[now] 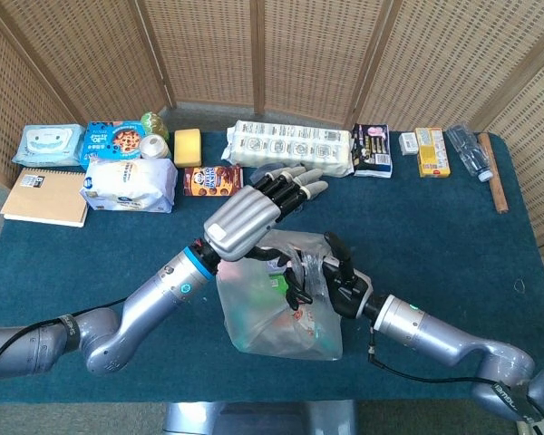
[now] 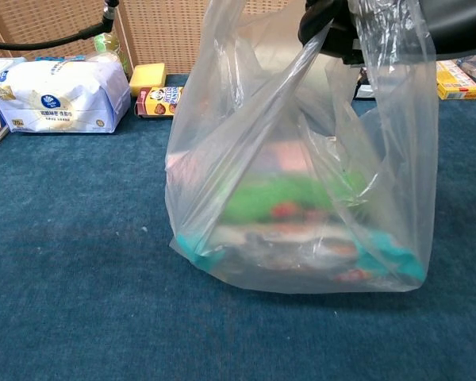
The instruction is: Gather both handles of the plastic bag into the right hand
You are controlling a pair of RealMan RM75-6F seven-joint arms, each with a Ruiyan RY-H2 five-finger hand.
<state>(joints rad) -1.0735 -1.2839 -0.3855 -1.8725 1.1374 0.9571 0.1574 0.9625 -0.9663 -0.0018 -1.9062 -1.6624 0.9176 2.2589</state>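
Right hand: lower centre of the head view, dark fingers curled into the top of the bag; it grips bunched plastic there. In the chest view it shows as a dark mass at the upper right edge, with film drawn up to it. Whether it holds one handle or both cannot be told.

Left hand: centre of the head view, just above the bag mouth, fingers straight and together, pointing to the upper right. Nothing seen in it; whether its underside touches the plastic is hidden.

Bag: clear plastic, standing on the blue worktop at lower centre, top pulled upward, base resting on the cloth. Contents blurred: green, red and teal packs at the bottom.

Step in hand, as judged: the gathering itself, with the right hand already on the bag top and the left hand, open and empty, already drawing away to the left.

Next move, as judged: confirm that both loops sit inside the right hand's curl, tighten the fingers, and go on drawing the left hand clear without dragging film along. Thin plastic may slip.

Surroundings, upper part of the head view: tissue pack, biscuit box, long white pack, notebook, yellow box.
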